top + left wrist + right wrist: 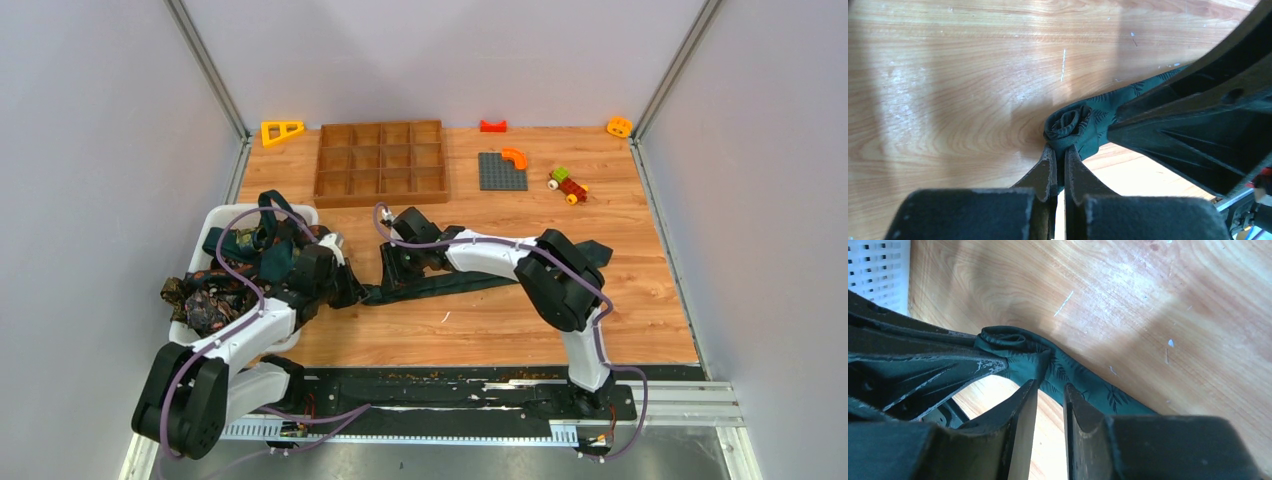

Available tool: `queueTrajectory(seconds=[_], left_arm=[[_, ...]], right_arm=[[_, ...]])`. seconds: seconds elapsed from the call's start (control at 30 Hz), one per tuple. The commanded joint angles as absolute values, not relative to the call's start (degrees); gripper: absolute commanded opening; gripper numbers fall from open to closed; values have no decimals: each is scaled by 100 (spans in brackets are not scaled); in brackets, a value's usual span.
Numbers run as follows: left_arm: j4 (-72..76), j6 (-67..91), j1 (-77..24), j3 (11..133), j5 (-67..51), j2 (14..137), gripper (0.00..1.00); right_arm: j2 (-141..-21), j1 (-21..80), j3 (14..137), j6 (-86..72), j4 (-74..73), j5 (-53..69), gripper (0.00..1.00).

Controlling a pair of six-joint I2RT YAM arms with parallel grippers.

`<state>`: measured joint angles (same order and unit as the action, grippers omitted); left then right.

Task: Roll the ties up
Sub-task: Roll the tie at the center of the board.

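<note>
While both arms are reaching toward the middle of the table [500, 325] in the top view, the left gripper [352, 288] and the right gripper [398, 268] are meeting at the near-left end of a dark green tie [460, 284]. The tie's long axis is running from that end out to the right and slightly away, passing behind the right arm. The other ties [215, 300] are lying heaped in the white basket [300, 213] at the left. The roll itself is hidden between the two grippers.

Seen from the left wrist, the left gripper [1060, 155] is clamping its jaws fully together on the fabric just behind a small, loosely wound roll [1068, 121]. The roll is sitting on the wood directly ahead of the tips, and the unrolled length [1143, 87] is leading off to the right under the right arm's fingers.

From the right wrist, the right gripper [1049, 386] is standing with its jaws narrowly parted. The fabric is lying at its tips, not visibly pinched, and the roll [1000, 337] is up and to the left, touching the left arm's finger.

Judging by this layout, the roll has to travel along the tie toward the right. The left gripper is anchoring it, while the right gripper is the nearer one to the free length.
</note>
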<state>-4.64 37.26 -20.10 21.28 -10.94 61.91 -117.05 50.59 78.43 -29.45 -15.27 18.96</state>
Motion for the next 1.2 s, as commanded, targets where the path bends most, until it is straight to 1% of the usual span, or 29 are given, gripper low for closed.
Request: queueTrajectory(seconds=[0.0,0.23,0.5,0.8,1.17], left_arm=[[-945,3525,-1992,2391,-947,6036,0],[-1203,3452,-1993,2571,-933,6030,0],[-1376,3398,-1995,2691,-919,6030,0],[-1653,3332,-1995,2859,-928,5917,0],[-1924,3245,-1995,3113,-922,5906,0]], right_arm=[[-11219,5160,8030,-2842,-1658,1770,26],[-11395,5275,8175,-2918,-1534,1830,15],[-11942,5395,8433,-2988,-1438,1966,7],[-12263,5426,8545,-3027,-1405,2016,5],[-12226,5571,8504,-3138,-1283,2116,4]])
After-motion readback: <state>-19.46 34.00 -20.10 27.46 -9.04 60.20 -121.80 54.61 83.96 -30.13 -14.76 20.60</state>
